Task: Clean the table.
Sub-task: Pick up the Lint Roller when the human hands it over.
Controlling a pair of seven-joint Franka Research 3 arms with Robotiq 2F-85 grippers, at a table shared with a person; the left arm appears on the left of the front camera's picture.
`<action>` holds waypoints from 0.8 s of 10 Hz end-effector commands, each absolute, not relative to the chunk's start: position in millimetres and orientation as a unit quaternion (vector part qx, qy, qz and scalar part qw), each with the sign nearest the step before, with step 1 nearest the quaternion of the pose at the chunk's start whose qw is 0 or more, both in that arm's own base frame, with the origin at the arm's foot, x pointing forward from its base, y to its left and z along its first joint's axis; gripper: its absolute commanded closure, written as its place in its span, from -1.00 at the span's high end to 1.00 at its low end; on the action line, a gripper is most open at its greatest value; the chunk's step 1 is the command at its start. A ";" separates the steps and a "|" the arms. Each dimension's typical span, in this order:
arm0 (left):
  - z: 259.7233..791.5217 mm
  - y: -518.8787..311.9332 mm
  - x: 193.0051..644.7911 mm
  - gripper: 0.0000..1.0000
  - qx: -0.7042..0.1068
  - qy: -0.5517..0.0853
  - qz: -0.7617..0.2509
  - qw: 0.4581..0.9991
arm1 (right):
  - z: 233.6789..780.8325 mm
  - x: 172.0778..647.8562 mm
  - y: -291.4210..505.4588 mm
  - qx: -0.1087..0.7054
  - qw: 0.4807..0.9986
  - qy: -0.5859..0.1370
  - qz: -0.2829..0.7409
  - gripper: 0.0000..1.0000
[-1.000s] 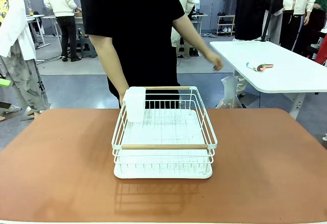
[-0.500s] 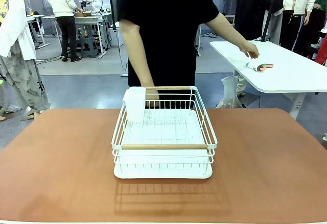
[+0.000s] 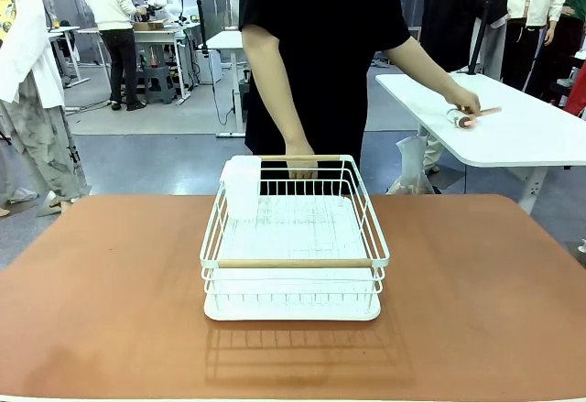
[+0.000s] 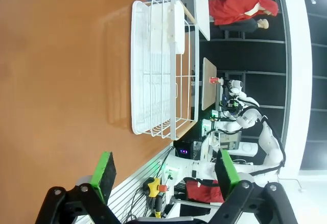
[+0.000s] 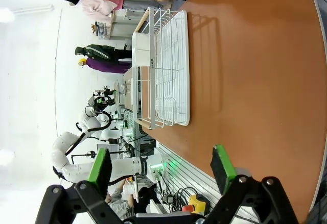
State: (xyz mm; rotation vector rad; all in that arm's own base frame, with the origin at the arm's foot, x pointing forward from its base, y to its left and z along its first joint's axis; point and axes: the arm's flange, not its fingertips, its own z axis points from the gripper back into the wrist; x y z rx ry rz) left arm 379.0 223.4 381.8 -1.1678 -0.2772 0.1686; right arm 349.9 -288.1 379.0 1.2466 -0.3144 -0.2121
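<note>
The reddish-brown table (image 3: 101,283) spans the front view, with a white wire dish rack (image 3: 293,237) standing in its middle. The rack has two wooden bars and a white cup holder (image 3: 242,185) at its far left corner. A person in a black shirt stands at the far edge, one hand (image 3: 300,164) by the rack's far bar, the other on a small roller-like item (image 3: 462,118) on the white side table (image 3: 513,127). My left gripper (image 4: 164,169) is open, sideways above the table (image 4: 61,81), the rack (image 4: 161,66) ahead. My right gripper (image 5: 159,167) is open too, with nothing between its fingers, the rack (image 5: 166,71) ahead.
Bare tabletop lies on both sides of the rack and in front of it. A white side table stands beyond the far right corner. Other people and workbenches (image 3: 146,40) fill the room behind.
The person has stepped to the right, brought one hand to the rack's far bar and reached the other hand onto the item on the white table. The rack has not moved.
</note>
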 end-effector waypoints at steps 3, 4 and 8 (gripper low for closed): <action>385.4 225.1 378.3 1.00 -0.544 -0.137 0.079 0.824 | 382.9 348.2 -287.9 0.576 0.798 -0.150 -0.097 1.00; 385.4 225.1 378.3 1.00 -0.544 -0.137 0.079 0.824 | 382.9 348.2 -287.9 0.576 0.798 -0.150 -0.097 1.00; 385.4 225.1 378.3 1.00 -0.544 -0.137 0.079 0.824 | 382.9 348.2 -287.9 0.576 0.798 -0.150 -0.097 1.00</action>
